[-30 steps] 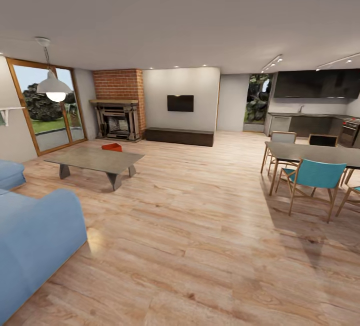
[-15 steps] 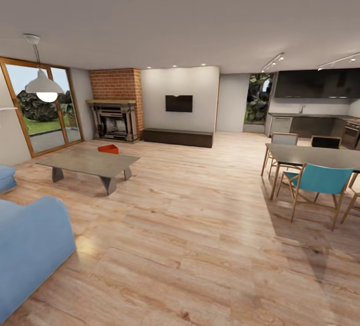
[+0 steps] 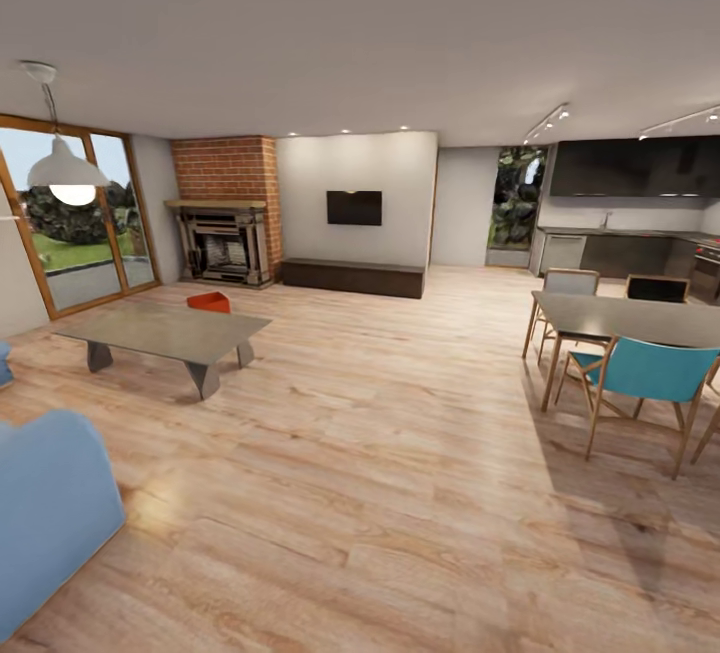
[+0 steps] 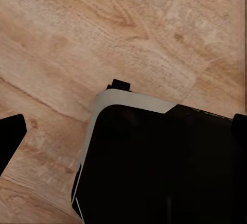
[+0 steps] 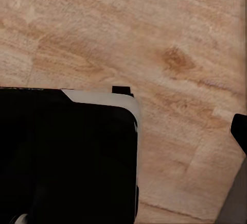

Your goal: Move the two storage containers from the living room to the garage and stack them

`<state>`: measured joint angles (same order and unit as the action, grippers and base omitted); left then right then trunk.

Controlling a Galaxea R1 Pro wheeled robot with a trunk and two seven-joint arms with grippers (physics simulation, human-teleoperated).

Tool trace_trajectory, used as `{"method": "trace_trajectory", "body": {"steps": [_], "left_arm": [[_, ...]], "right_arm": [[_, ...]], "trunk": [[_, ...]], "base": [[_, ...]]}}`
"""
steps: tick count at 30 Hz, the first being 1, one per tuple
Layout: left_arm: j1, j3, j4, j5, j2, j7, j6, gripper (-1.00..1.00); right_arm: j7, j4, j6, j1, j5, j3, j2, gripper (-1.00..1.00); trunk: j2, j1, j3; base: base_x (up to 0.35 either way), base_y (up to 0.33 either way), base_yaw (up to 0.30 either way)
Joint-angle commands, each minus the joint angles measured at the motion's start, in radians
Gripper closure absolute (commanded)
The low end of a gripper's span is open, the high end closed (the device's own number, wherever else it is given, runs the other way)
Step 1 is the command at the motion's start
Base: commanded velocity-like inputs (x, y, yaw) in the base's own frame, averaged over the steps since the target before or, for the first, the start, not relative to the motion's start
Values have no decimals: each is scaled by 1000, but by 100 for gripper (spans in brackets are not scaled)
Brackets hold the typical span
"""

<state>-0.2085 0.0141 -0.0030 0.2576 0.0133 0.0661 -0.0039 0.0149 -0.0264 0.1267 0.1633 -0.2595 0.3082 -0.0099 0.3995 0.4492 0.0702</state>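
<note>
One red-orange storage container (image 3: 209,302) shows in the head view, far off at the left of the living room. It sits just behind the far edge of the low grey coffee table (image 3: 165,331), so the table hides its lower part, and whether it rests on the table or on the wood-plank floor (image 3: 400,453) behind cannot be told. What shows of it is wider than tall, its long side running across the view; what lies inside it is too small to make out.

Beyond it stands a brick fireplace (image 3: 224,225), with wood-framed glass doors (image 3: 75,218) to the left and a wall-mounted television (image 3: 354,207) to the right. A blue sofa (image 3: 45,513) fills the near left corner. At the right, a dining table (image 3: 630,318) with a teal chair (image 3: 645,373) stands before a dark kitchen (image 3: 630,208).

Both wrist views look down on plank flooring, with a dark, white-edged part of the robot's body (image 4: 159,162) below. Dark tips at the frame edges may belong to the jaws, but how far either pair is spread cannot be told.
</note>
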Motion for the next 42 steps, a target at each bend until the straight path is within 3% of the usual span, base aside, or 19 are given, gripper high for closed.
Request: {"method": "trace_trajectory", "body": {"steps": [1,42], "left_arm": [[0,1,0,3,0,2,0,-100],[0,1,0,6,0,3,0,-100]], "right_arm": [[0,-3,5,1,-9,9,0,-100],[0,-3,5,1,-7,9,1,-100]], "trunk": [[0,1,0],[0,1,0]], "base": [[315,-159,0],[315,-158,0]]}}
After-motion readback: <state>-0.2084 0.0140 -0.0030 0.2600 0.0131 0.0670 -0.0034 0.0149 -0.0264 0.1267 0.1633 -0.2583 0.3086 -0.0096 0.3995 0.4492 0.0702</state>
